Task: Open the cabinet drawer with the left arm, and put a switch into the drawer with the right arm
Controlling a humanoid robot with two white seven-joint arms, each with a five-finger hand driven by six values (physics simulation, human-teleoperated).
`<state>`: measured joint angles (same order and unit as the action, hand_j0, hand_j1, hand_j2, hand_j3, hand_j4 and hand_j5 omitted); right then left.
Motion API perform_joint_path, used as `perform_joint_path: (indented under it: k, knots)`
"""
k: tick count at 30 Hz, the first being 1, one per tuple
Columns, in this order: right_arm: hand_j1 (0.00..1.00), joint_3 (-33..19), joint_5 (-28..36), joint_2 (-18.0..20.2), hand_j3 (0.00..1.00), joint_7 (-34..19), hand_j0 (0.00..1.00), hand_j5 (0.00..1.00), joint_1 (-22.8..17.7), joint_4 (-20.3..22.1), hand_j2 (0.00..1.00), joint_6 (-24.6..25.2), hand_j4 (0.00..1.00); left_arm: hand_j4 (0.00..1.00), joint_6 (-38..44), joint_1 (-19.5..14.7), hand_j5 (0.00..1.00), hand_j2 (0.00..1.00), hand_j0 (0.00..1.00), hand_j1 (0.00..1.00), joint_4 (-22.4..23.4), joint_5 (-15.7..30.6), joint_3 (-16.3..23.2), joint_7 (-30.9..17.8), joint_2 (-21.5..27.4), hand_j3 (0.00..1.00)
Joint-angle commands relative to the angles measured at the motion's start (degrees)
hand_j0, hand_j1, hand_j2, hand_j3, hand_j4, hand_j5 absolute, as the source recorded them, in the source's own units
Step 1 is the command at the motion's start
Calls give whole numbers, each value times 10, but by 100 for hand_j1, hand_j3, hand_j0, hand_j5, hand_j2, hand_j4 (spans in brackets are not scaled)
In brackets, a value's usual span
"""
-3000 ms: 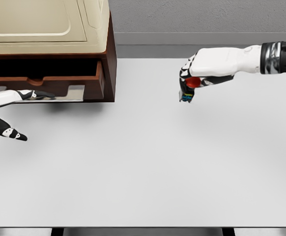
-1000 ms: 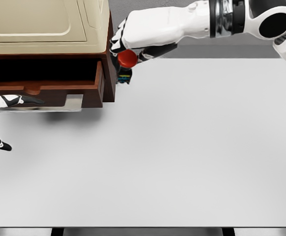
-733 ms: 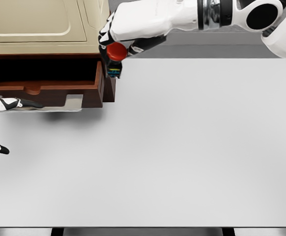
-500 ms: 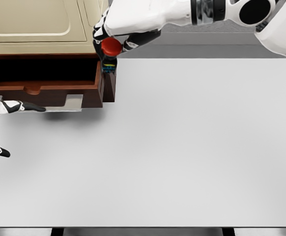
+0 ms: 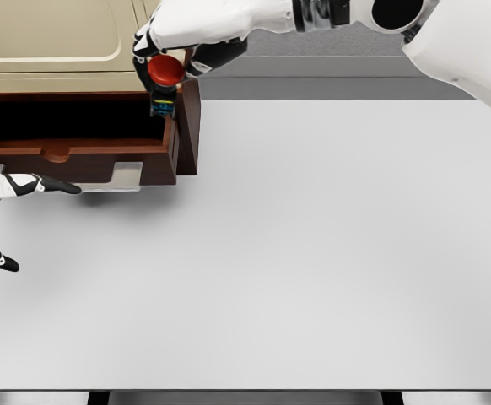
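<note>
Switch [image 5: 163, 83] in the right hand [image 5: 178, 38], above the open drawer [image 5: 77, 150]

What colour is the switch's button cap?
Red, on the switch in the right hand; head view.

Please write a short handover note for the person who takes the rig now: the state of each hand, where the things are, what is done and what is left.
Right hand: shut on the red-button switch, held over the right end of the open brown wooden drawer.
Left hand: open, fingers pointing at the drawer's metal handle, holding nothing.
Done: drawer of the beige-topped cabinet is pulled out.
Left: lower the switch into the drawer and release it.
</note>
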<state>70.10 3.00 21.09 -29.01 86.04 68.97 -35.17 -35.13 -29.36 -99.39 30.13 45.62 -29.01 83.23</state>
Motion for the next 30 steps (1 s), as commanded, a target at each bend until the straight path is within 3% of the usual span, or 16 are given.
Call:
perform_joint_path:
  k: [1, 16, 20, 24, 30]
  knots:
    - [47, 0, 3, -16, 47, 0, 47, 47, 0, -17, 47, 2, 47, 100, 1, 0, 100, 100, 100, 100, -1, 5, 0, 0, 1, 100]
    - [47, -1, 3, -75, 47, -14, 47, 47, -1, -73, 47, 2, 47, 100, 1, 0, 100, 100, 100, 100, -1, 5, 0, 0, 1, 100]
    - [47, -3, 3, -84, 47, -20, 47, 47, 1, -104, 47, 2, 47, 100, 1, 4, 100, 100, 100, 100, -1, 5, 0, 0, 1, 100]
    - [47, -4, 2, -104, 47, -21, 47, 47, 7, -167, 47, 2, 47, 100, 1, 3, 100, 100, 100, 100, 0, 5, 0, 0, 1, 100]
    - [47, -4, 0, -111, 47, -21, 47, 47, 5, -166, 47, 2, 47, 100, 1, 4, 100, 100, 100, 100, -1, 5, 0, 0, 1, 100]
